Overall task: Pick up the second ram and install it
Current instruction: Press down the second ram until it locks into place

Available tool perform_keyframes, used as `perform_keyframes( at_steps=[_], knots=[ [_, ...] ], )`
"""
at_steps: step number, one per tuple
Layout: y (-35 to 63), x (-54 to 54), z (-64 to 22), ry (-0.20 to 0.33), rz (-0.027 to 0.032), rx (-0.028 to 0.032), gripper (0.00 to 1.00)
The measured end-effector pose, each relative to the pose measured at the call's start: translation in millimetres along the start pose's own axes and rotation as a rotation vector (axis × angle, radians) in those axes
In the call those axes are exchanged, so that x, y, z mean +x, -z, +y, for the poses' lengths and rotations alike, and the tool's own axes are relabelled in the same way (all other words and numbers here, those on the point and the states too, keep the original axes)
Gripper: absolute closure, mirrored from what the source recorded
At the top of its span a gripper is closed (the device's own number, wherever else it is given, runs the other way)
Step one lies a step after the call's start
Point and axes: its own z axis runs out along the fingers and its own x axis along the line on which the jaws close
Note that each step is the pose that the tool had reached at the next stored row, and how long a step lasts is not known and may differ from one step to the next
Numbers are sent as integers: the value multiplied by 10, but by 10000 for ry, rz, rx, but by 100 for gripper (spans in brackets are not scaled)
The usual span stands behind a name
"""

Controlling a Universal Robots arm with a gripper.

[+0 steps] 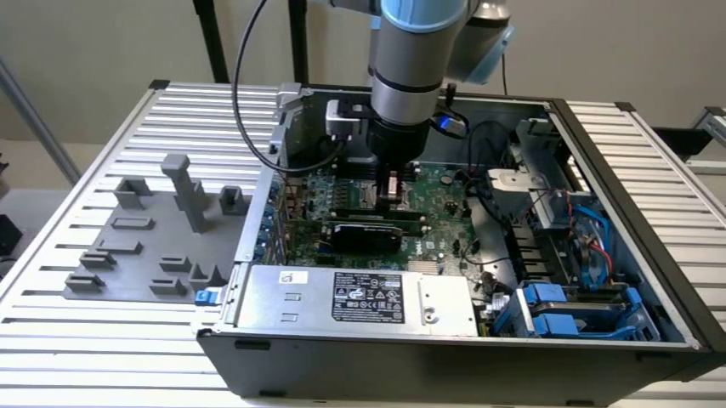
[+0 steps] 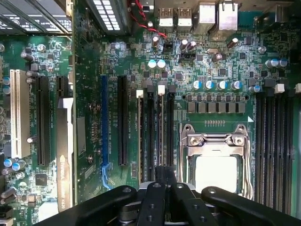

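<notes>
- Green printed circuit motherboard (image 2: 221,52) lies flat on the floor of an open black-and-grey metal computer case (image 1: 635,161), which rests on a ribbed silver metal table (image 1: 91,340).
- Grey-and-blue robot arm (image 1: 414,51) reaches straight down into the case, and its black gripper (image 1: 392,194) sits low over the board, just behind a wide black block-shaped card (image 1: 365,231).
- In the wrist view the gripper (image 2: 165,181) hangs directly above a bank of four long black memory slots (image 2: 150,136) with white and black end latches, beside the silver square processor socket (image 2: 215,155).
- The second ram, a thin dark-green stick seen edge-on (image 2: 162,132), appears to stand in line with one of those slots, running out from under the gripper; in the exterior view a narrow green strip (image 1: 354,204) lies just beside the gripper, towards the exterior view's left.
- Whether the claw is spread, pressed together or pinching the stick cannot be told, nor whether the stick is fully seated.
- A grey plastic parts holder (image 1: 159,238) with upright pegs sits on the table at the exterior view's left, well apart from the gripper.
- A silver power supply box (image 1: 357,302) with a black label fills the near side of the case.
</notes>
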Motion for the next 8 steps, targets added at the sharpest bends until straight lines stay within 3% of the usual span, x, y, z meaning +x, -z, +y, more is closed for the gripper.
perform_keyframes(
  at_steps=[3,5,8],
  knots=[
    [-11,4,1,0,17,7,100],
    [50,-5,-1,1,-27,24,100],
    [183,-7,4,1,-17,8,100]
  ],
)
